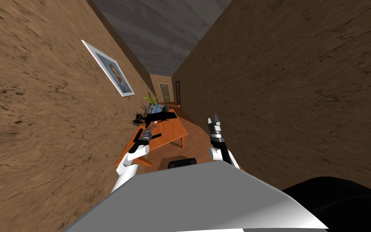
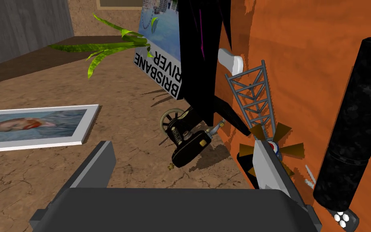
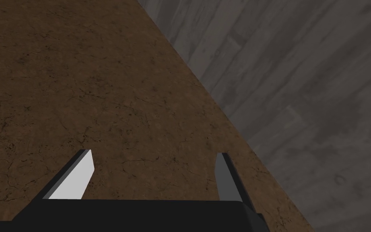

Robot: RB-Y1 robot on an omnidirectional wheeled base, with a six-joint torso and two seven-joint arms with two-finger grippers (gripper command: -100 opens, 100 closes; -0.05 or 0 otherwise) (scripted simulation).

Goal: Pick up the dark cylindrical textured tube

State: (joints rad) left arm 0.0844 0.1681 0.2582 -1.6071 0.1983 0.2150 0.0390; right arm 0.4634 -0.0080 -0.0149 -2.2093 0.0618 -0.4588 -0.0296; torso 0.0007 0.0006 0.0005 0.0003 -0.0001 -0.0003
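The dark textured tube [image 2: 357, 121] lies lengthwise on the orange table [image 2: 321, 36], a separate small object with white dots partly behind its end. My left gripper [image 2: 182, 161] hovers open at the table's wall-side edge with nothing between its fingers. The tube lies outside the jaws, just past one finger [image 2: 269, 169]. In the head view the left gripper [image 1: 147, 135] reaches over the orange table [image 1: 172, 129]. My right gripper [image 3: 152, 169] is open and empty, raised beside the table [image 1: 214, 120].
A brown-bladed model windmill with a grey lattice tower lies beside the tube. A black sewing machine [image 2: 184, 141], a "Brisbane River" book [image 2: 160, 60], a plant [image 2: 108, 44] and a tall black object [image 2: 205, 48] crowd the far side. A framed portrait [image 1: 108, 68] hangs on the wall.
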